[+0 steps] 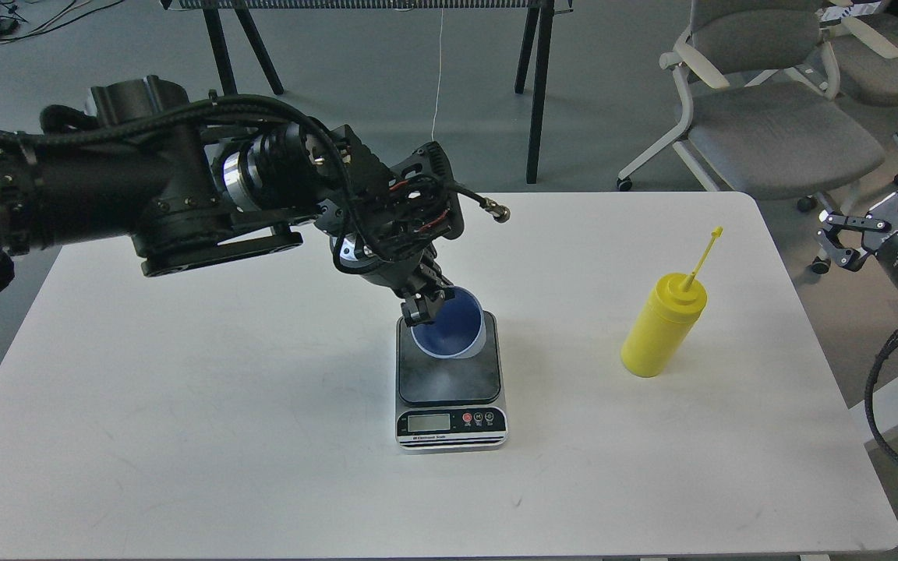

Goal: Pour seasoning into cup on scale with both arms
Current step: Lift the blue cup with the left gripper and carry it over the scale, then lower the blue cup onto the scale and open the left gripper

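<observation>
My left gripper (424, 305) is shut on the left rim of the light-blue cup (453, 331) and holds it over the far part of the scale's dark platform (449, 378), mouth tilted toward me. I cannot tell if the cup touches the platform. The scale sits at the table's middle with its LCD and red button at the front. The yellow seasoning bottle (661, 331) stands upright to the right, its cap strap sticking up. My right gripper (878, 214) is open off the table's right edge, away from the bottle.
The white table (184, 436) carries only the scale and bottle. Grey office chairs (768, 117) stand behind the right corner. Black table legs (535, 86) stand beyond the far edge. My left arm (145, 187) spans the table's far left.
</observation>
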`<state>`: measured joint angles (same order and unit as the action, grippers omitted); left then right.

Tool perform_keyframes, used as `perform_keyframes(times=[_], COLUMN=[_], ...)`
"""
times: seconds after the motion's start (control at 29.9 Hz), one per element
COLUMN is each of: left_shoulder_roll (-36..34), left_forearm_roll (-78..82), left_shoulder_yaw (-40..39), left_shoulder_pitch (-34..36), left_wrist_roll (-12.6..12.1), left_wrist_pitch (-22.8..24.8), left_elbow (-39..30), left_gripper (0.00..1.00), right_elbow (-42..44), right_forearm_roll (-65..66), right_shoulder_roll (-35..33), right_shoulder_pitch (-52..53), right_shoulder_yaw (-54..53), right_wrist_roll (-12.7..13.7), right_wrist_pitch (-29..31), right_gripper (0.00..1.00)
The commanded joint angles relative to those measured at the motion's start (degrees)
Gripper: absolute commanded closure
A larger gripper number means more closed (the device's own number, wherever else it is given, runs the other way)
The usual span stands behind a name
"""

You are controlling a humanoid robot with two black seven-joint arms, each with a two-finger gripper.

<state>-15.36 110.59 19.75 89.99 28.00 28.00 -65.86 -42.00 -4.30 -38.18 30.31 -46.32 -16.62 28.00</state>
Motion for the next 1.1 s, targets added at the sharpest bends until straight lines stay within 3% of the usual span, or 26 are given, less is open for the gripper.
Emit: perform_keyframes(times=[0.0, 1.07], left_shoulder_roll=[0.6, 0.95], left_forearm_roll=[0.33, 0.42], left_shoulder_yaw=[0.02, 0.11], left_shoulder_pitch=[-1.57, -4.12], left_wrist_roll=[0.0, 0.0], left_wrist_pitch=[0.0, 0.0], left_elbow=[0.03, 2.57], left_gripper=[0.98, 0.91], right_elbow=[0.08, 0.08], right_forearm_roll=[0.0, 0.0], right_shoulder_roll=[-0.14, -0.93], right_shoulder_pitch=[-0.07, -2.45], right_shoulder_yaw=[0.0, -0.26], right_wrist_roll=[-0.08, -2.02], right_wrist_pitch=[0.0, 0.0], right_gripper=[0.01, 0.01])
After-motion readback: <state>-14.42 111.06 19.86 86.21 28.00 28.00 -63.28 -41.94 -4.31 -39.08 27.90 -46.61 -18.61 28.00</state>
